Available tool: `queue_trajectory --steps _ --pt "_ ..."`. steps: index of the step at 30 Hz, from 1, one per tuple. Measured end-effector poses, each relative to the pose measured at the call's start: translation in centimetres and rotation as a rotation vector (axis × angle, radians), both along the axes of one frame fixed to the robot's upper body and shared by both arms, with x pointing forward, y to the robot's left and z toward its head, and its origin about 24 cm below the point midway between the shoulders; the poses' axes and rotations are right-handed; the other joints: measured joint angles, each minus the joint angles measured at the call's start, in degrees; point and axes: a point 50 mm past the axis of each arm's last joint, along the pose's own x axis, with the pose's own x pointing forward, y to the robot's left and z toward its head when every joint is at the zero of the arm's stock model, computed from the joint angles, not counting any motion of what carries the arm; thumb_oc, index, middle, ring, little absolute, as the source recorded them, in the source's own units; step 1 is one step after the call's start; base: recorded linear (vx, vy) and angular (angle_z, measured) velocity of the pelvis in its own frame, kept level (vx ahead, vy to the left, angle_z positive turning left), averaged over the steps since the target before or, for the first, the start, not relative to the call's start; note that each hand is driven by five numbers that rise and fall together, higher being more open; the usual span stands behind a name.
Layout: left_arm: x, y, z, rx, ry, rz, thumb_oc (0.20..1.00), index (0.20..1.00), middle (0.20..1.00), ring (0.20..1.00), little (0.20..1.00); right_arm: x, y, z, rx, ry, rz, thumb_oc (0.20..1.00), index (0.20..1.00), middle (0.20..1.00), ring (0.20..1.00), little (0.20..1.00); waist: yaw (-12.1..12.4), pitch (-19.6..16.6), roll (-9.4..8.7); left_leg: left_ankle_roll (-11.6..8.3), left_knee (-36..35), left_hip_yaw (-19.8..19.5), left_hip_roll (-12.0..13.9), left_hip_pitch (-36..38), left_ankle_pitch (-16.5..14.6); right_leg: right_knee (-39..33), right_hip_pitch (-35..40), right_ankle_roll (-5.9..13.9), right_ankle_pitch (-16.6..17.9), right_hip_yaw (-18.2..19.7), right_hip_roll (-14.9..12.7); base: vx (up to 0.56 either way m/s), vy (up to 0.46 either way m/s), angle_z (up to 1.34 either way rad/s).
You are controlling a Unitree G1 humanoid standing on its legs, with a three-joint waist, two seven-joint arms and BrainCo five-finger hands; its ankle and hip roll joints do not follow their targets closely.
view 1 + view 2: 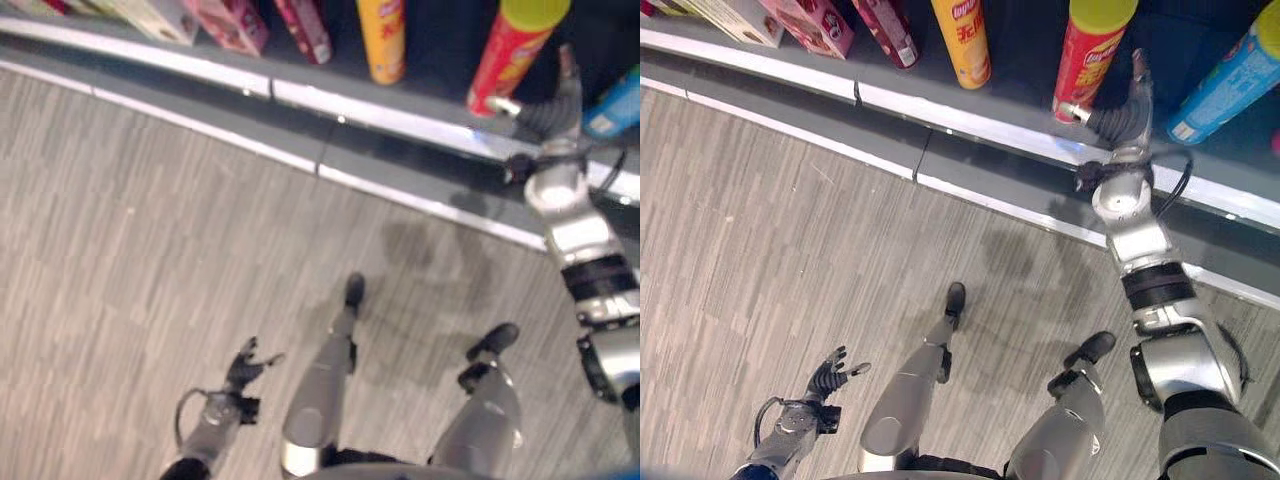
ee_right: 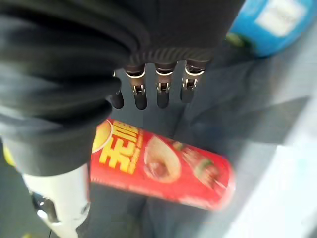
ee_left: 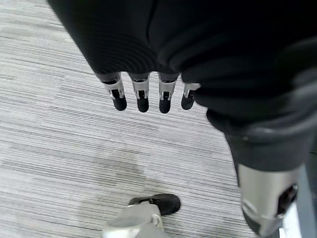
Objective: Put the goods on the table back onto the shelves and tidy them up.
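Left hand point(image 1: 830, 377) hangs low over the grey floor point(image 1: 150, 250), fingers loosely spread and holding nothing. Along the shelf point(image 1: 1020, 60), from the left, stand pale and pink boxes point(image 1: 805, 25), a dark red pack point(image 1: 890, 30), an orange-yellow canister point(image 1: 963, 40), then the red canister point(image 1: 1090, 60) with a yellow-green lid — upright — and a blue canister point(image 1: 1230, 80) at the far right. Right hand point(image 1: 1125, 110) reaches onto the shelf between the red and blue canisters, just beside the red one, its fingers straight and empty; whether it touches the canister cannot be told.
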Motion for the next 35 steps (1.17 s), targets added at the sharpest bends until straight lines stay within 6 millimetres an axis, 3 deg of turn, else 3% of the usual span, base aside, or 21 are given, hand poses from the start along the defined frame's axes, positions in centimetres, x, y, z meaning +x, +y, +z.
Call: queue_trajectory --steps 2,4,5,7,8,12,14,15,18,21,23,27,28,31,35 --pt "-0.2 -0.3 -0.3 -0.010 0.017 0.008 1.000 1.000 1.000 1.000 1.000 -0.2 0.2 -1.6 0.014 0.044 0.010 1.000 1.000 1.000 1.000 1.000 -0.4 -1.5 0.10 -0.21 0.0 0.1 0.2 0.4 0.1 -0.7 0.8 -0.05 0.1 -0.1 0.4 0.04 0.018 -0.05" --pt "-0.6 -0.5 -0.8 -0.019 0.042 0.019 1.000 1.000 1.000 1.000 1.000 -1.1 0.7 -4.5 0.039 0.115 0.041 1.000 1.000 1.000 1.000 1.000 -0.9 -2.2 -0.37 -0.67 -0.1 0.1 0.7 2.5 -0.2 -2.5 3.6 0.48 0.6 -0.5 1.3 0.05 0.023 -0.07" --pt "-1.4 -0.5 -1.3 -0.005 0.077 0.013 1.000 1.000 1.000 1.000 1.000 -2.2 1.4 -7.4 0.070 0.192 0.079 1.000 1.000 1.000 1.000 1.000 -1.5 -4.5 -1.51 -0.83 -0.1 0.6 1.0 2.9 -0.7 -3.4 4.0 0.50 0.7 -0.5 2.0 0.07 0.024 -0.14" --pt "-2.3 -0.2 -1.8 0.002 0.111 0.031 1.000 1.000 1.000 1.000 1.000 -3.6 2.4 -9.4 0.131 0.226 0.130 1.000 1.000 1.000 1.000 1.000 -2.7 -5.6 -2.74 -0.97 -0.3 1.0 1.4 4.1 -1.1 -4.8 5.4 0.54 1.0 -0.4 2.6 0.05 0.031 -0.18" --pt "-2.6 -0.1 -2.0 0.000 0.128 0.044 1.000 1.000 1.000 1.000 1.000 -4.7 2.4 -11.3 0.141 0.284 0.145 1.000 1.000 1.000 1.000 1.000 -3.9 -6.3 -3.72 -1.14 -1.0 1.6 1.7 5.8 -1.2 -5.9 6.9 0.43 1.2 -0.2 3.2 0.05 0.016 -0.16" --pt "-4.2 0.9 -2.5 0.018 0.176 0.098 1.000 1.000 1.000 1.000 1.000 -9.1 2.4 -14.4 0.125 0.398 0.272 1.000 1.000 1.000 1.000 1.000 -6.4 -10.0 -7.26 -1.75 -1.9 3.7 3.0 9.6 -2.5 -10.8 10.7 0.33 2.6 0.3 5.5 0.10 -0.007 -0.29" --pt "-4.4 1.1 -2.6 0.020 0.183 0.100 1.000 1.000 1.000 1.000 1.000 -10.6 1.9 -15.4 0.111 0.449 0.315 1.000 1.000 1.000 1.000 1.000 -6.2 -10.8 -8.04 -1.96 -2.4 4.2 3.3 11.4 -2.7 -12.2 12.5 0.75 3.1 0.4 6.1 0.07 -0.009 -0.20" --pt "-4.8 1.2 -2.7 0.014 0.191 0.101 1.000 1.000 1.000 1.000 1.000 -12.4 1.3 -17.2 0.115 0.543 0.342 1.000 1.000 1.000 1.000 1.000 -7.5 -12.8 -8.90 -2.41 -3.1 4.7 3.7 12.9 -3.4 -12.8 13.5 0.68 2.9 0.6 6.6 0.08 -0.018 -0.15" --pt "-5.0 1.3 -2.7 0.001 0.190 0.099 1.000 1.000 1.000 1.000 1.000 -14.5 0.4 -19.3 0.138 0.665 0.384 1.000 1.000 1.000 1.000 1.000 -7.8 -14.0 -9.26 -2.36 -3.9 5.5 4.2 15.0 -3.4 -13.6 14.9 0.76 2.9 1.1 7.2 0.08 -0.039 -0.17" --pt "-5.8 1.5 -3.0 0.015 0.228 0.076 1.000 1.000 1.000 1.000 1.000 -17.0 -0.6 -23.4 0.132 0.894 0.405 1.000 1.000 1.000 1.000 1.000 -7.9 -16.2 -9.66 -2.82 -4.3 6.2 4.7 17.7 -3.9 -14.3 17.1 1.07 2.9 1.7 7.9 0.05 -0.015 -0.14" --pt "-6.2 1.2 -3.3 -0.004 0.246 0.059 1.000 1.000 1.000 1.000 1.000 -19.5 -1.6 -27.4 0.176 1.101 0.337 1.000 1.000 1.000 1.000 1.000 -7.9 -18.4 -9.56 -2.97 -4.9 7.1 5.1 19.7 -4.4 -14.3 18.2 1.21 2.5 2.1 8.3 0.06 -0.035 -0.17" --pt "-6.6 0.9 -3.8 0.012 0.290 0.017 1.000 1.000 1.000 1.000 1.000 -21.9 -2.2 -31.2 0.187 1.291 0.221 1.000 1.000 1.000 1.000 1.000 -8.7 -19.7 -9.41 -3.14 -4.9 7.7 5.6 21.5 -5.0 -15.0 19.9 1.22 2.4 2.6 8.9 0.04 -0.030 -0.11" --pt "-6.8 0.6 -3.9 0.006 0.296 0.016 1.000 1.000 1.000 1.000 1.000 -23.5 -2.7 -32.3 0.192 1.362 0.162 1.000 1.000 1.000 1.000 1.000 -9.0 -21.4 -9.17 -3.27 -5.2 8.2 5.6 21.9 -5.3 -15.3 19.9 1.36 2.3 3.1 8.9 0.01 -0.023 -0.15" --pt "-6.8 0.6 -3.9 0.007 0.297 0.017 1.000 1.000 1.000 1.000 1.000 -25.3 -3.6 -33.5 0.245 1.434 0.034 1.000 1.000 1.000 1.000 1.000 -9.1 -21.9 -9.08 -3.12 -5.2 8.7 5.6 22.7 -5.5 -15.6 20.7 1.51 2.2 3.3 8.9 0.01 -0.008 -0.09" --pt "-7.2 0.8 -4.2 0.012 0.320 0.019 1.000 1.000 1.000 1.000 1.000 -25.8 -4.1 -33.9 0.294 1.439 -0.053 1.000 1.000 1.000 1.000 1.000 -9.3 -22.4 -9.20 -2.85 -5.2 9.0 5.5 23.4 -5.9 -16.0 21.1 1.22 2.0 3.6 8.9 0.01 -0.017 -0.05"
